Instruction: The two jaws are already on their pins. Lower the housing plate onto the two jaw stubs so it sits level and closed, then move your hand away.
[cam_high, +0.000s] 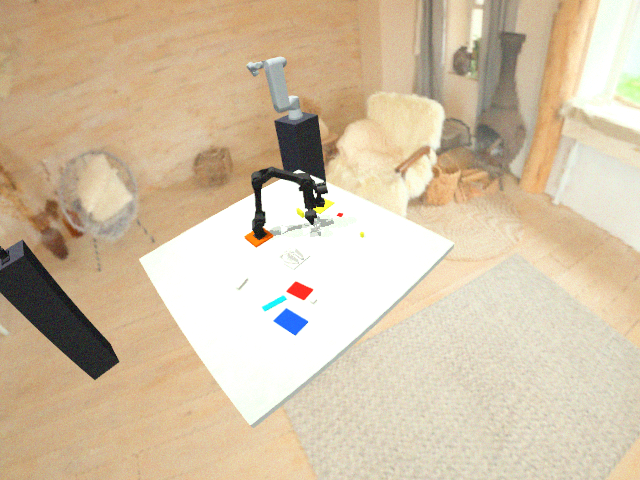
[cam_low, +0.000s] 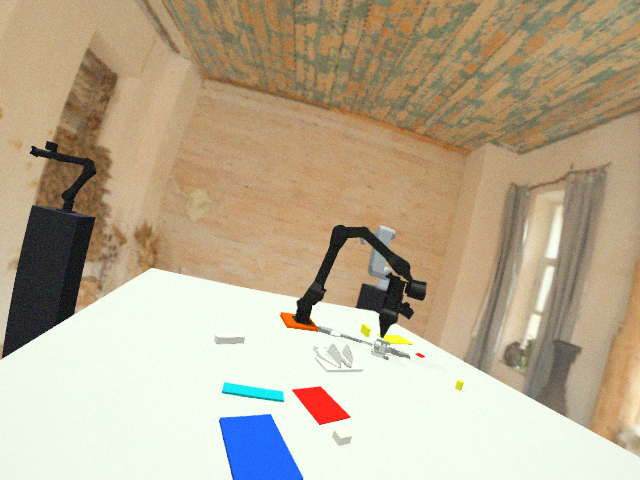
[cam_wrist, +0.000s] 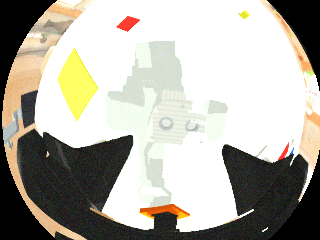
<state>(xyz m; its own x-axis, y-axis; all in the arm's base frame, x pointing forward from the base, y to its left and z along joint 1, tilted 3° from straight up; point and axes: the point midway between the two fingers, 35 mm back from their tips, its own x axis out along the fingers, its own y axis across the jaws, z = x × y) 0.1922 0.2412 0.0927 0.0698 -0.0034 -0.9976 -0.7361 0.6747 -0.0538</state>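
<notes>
Wide open and holding nothing, my hand (cam_high: 311, 219) (cam_low: 383, 335) (cam_wrist: 178, 142) points down over the pale ribbed part with two rings (cam_high: 315, 228) (cam_low: 381, 348) (cam_wrist: 172, 122) on the bench (cam_high: 206, 268) (cam_low: 170, 361) (cam_wrist: 200, 60). Seen from above, the yellow sheet (cam_high: 324, 206) (cam_low: 395, 339) (cam_wrist: 77, 86) lies near it toward one o'clock; which piece is the housing plate, I cannot tell.

Counted two yellow plastic-looking blocks (cam_high: 300, 212) (cam_low: 365, 330) (cam_wrist: 244, 14), two off-white blocks (cam_high: 242, 283) (cam_low: 229, 339), two flat red rectangles (cam_high: 299, 290) (cam_low: 321, 405) (cam_wrist: 128, 23), one flat blue rectangle (cam_high: 291, 321) (cam_low: 258, 446), one flat yellow rectangle (cam_high: 324, 206) (cam_low: 396, 339) (cam_wrist: 77, 85), one flat cyan strip (cam_high: 274, 303) (cam_low: 253, 392), two black arms (cam_high: 257, 198) (cam_low: 327, 263) (cam_wrist: 165, 221), one grey arm (cam_high: 277, 84) (cam_low: 379, 258) (cam_wrist: 12, 127).
</notes>
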